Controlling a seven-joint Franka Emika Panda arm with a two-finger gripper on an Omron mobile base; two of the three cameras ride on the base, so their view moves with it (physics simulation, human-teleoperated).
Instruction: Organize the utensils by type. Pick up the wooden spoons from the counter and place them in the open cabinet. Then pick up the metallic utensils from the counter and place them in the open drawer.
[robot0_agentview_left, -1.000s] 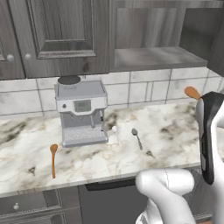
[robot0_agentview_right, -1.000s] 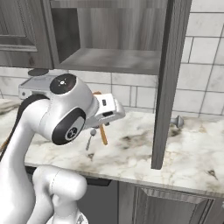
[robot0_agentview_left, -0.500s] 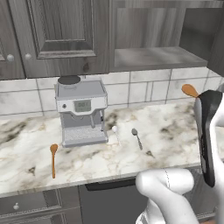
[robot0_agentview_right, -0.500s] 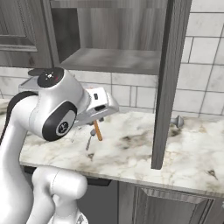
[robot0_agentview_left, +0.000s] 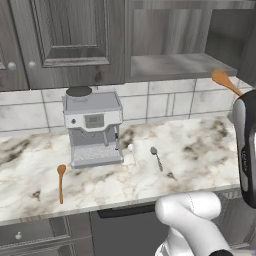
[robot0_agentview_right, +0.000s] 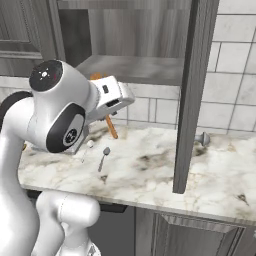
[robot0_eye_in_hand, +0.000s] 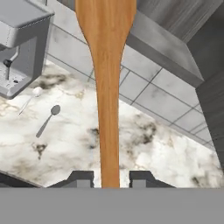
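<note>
Now higher than before, hand (robot0_eye_in_hand: 109, 179) pinching wooden spoon (robot0_eye_in_hand: 106, 65), its bowl level with open cabinet (robot0_agentview_left: 175, 67) shelf.

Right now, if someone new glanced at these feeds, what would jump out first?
The wooden spoon clamped in the claw, raised above the counter with its bowl up near the shelf of the open cabinet. Next, the espresso machine at the back of the counter. A second wooden spoon lies left of and in front of it, and two small silvery spoons lie to its right.
</note>
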